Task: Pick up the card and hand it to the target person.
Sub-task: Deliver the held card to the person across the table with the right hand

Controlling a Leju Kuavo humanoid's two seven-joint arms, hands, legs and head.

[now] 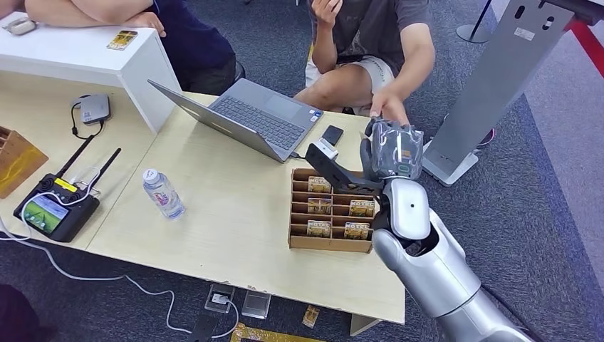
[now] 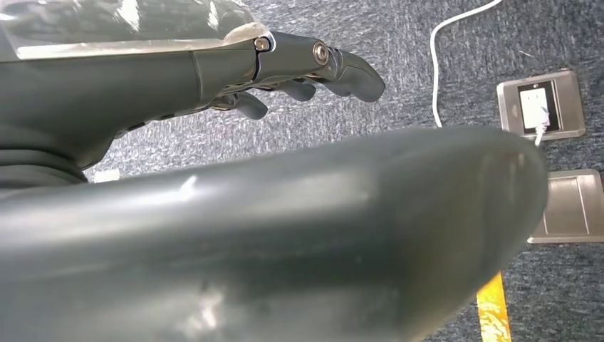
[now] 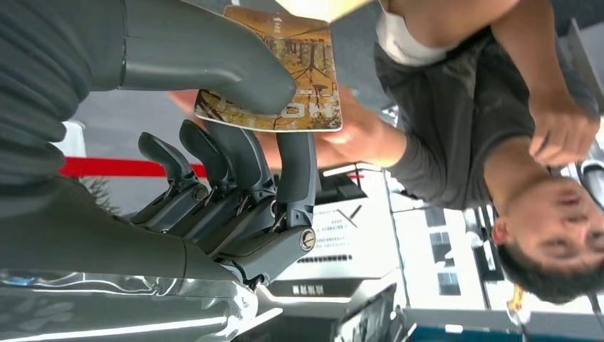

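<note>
My right hand (image 1: 392, 151) is raised past the table's far edge, toward a seated person in a grey shirt (image 1: 370, 28). In the right wrist view the hand (image 3: 235, 178) pinches a brown-and-yellow hotel card (image 3: 303, 78) between thumb and a finger. The person's outstretched hand (image 1: 388, 107) is right at my hand's far side; whether it touches the card I cannot tell. A cardboard card box (image 1: 331, 242) with several more cards (image 1: 319, 206) sits on the table under my forearm. My left hand (image 2: 313, 64) hangs over the carpet, fingers loosely curved, holding nothing.
On the table lie an open laptop (image 1: 249, 114), a black phone (image 1: 332, 134), a water bottle (image 1: 163, 194) and a controller with a screen (image 1: 53, 210). A second person (image 1: 192, 43) sits at the back. A grey stand (image 1: 498, 78) rises at right. Floor sockets (image 2: 541, 107) lie below.
</note>
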